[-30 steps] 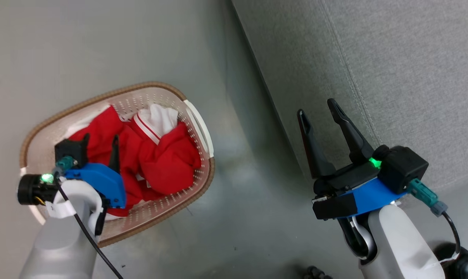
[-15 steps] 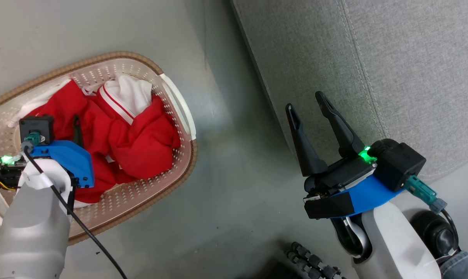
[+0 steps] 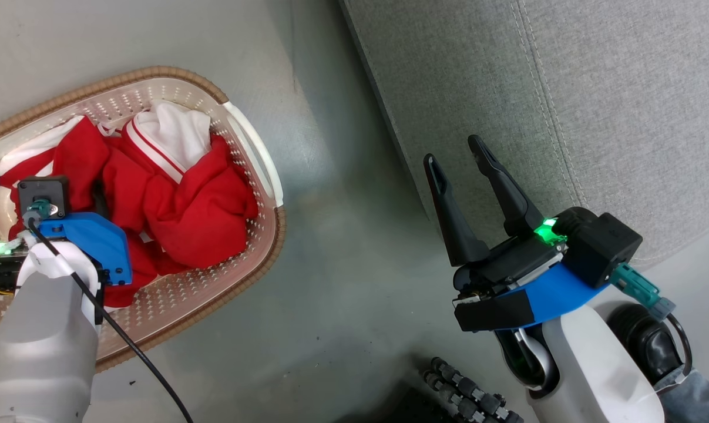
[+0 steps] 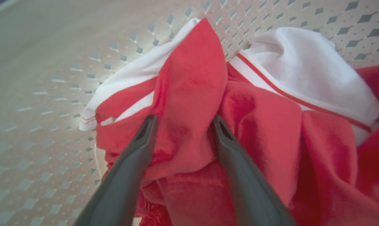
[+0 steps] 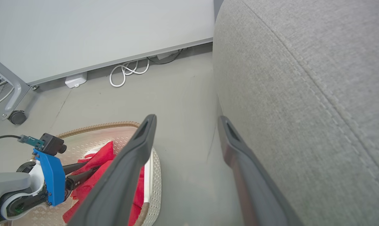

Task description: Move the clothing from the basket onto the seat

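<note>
Red clothing (image 3: 172, 200) with white panels lies heaped in the cream basket (image 3: 154, 73) on the floor at the left. My left gripper (image 4: 183, 121) is down in the basket, open. Its two fingers (image 4: 139, 147) straddle a raised fold of red clothing (image 4: 189, 94) and press into the pile. The right wrist view shows that left gripper (image 5: 89, 169) from the side, reaching into the heap. My right gripper (image 3: 452, 149) hangs open and empty over the floor beside the grey seat (image 3: 565, 88). In its own view the right gripper (image 5: 186, 118) points along the seat's rounded edge (image 5: 302, 78).
Grey floor separates basket and seat. A pale partition panel (image 5: 98, 31) stands behind, with white cable (image 5: 126, 70) and a caster wheel (image 5: 16, 117) at its foot. A black ribbed part (image 3: 466, 393) and a person's denim leg (image 3: 695, 393) sit at the bottom right.
The head camera has shifted, so the basket sits further left and up. My left gripper has sunk deeper into the red clothing. The right gripper stays open beside the seat.
</note>
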